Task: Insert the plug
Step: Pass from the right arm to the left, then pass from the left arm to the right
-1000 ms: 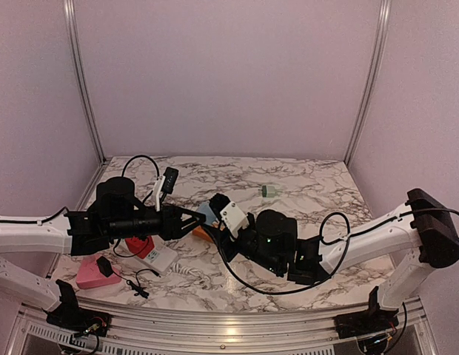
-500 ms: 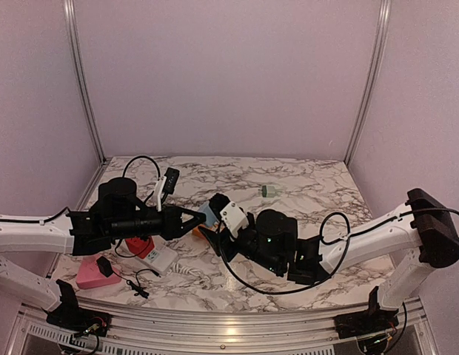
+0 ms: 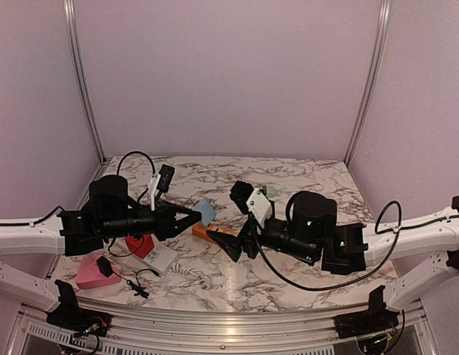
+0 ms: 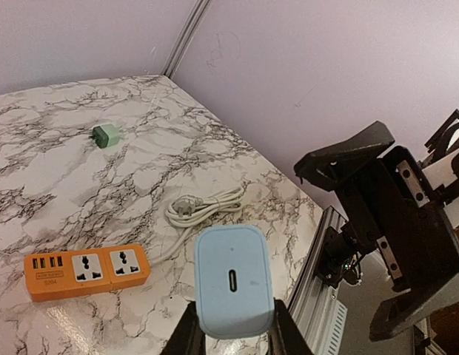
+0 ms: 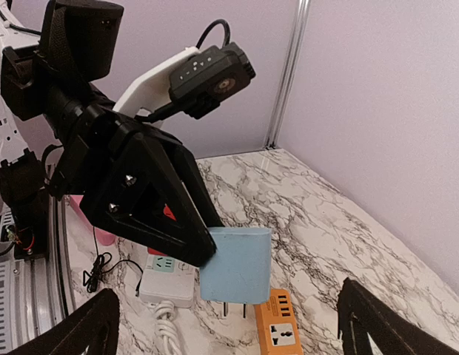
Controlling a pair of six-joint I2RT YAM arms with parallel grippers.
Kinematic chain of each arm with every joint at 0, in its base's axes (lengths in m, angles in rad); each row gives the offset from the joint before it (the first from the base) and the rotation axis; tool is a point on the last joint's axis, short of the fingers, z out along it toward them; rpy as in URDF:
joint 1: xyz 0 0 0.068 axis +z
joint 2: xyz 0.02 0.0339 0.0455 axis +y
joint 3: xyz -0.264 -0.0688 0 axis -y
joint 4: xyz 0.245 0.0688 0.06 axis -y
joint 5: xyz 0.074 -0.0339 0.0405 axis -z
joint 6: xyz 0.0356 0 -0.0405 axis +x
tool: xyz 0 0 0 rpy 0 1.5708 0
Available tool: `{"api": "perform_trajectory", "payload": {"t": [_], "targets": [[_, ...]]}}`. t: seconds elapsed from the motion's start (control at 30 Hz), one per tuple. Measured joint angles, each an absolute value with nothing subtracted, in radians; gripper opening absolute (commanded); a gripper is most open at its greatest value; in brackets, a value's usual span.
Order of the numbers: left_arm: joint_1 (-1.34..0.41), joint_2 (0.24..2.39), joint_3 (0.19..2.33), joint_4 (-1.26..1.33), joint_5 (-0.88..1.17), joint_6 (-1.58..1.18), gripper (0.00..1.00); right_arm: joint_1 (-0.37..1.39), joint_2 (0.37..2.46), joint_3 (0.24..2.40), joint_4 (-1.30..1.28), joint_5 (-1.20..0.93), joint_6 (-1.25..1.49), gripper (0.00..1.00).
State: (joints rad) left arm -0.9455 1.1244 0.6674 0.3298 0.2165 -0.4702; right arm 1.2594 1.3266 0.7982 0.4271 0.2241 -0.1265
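Note:
The plug (image 4: 233,281) is a light blue charger block, and my left gripper (image 4: 233,322) is shut on its lower sides. In the right wrist view the plug (image 5: 237,266) hangs in the air with its two prongs pointing down, just above and left of the far end of the orange power strip (image 5: 280,325). In the top view the plug (image 3: 206,213) sits at the tip of the left gripper (image 3: 195,215), over the orange power strip (image 3: 206,232). My right gripper (image 3: 234,244) stands open to the right of the plug, holding nothing.
A white power strip (image 3: 161,257) with a coiled white cable (image 4: 203,207) lies at the left, near a red block (image 3: 141,245) and a pink box (image 3: 89,274). A small green adapter (image 3: 268,191) sits further back. The right arm (image 4: 385,222) is close by.
The right gripper has opened, let go of the plug and drawn back to the right. The left gripper has shut on the plug and keeps it above the orange strip.

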Motion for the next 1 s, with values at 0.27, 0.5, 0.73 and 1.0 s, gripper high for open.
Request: {"api": "perform_trajectory", "payload": {"t": [0.27, 0.5, 0.73, 1.0], "targets": [[-0.946, 1.116, 0.695, 0.183, 0.257, -0.371, 0.00, 1.238, 1.202, 0.910, 0.045, 0.046, -0.182, 0.98], [-0.955, 1.112, 0.773, 0.033, 0.314, -0.255, 0.00, 1.151, 1.191, 1.022, -0.179, -0.130, -0.188, 0.93], [-1.018, 1.150, 0.860, -0.117, 0.339, -0.131, 0.01, 1.129, 1.262, 1.075, -0.322, -0.272, -0.190, 0.90], [-1.131, 1.211, 0.904, -0.219, 0.287, -0.013, 0.00, 1.128, 1.391, 1.137, -0.370, -0.403, -0.187, 0.83]]}}
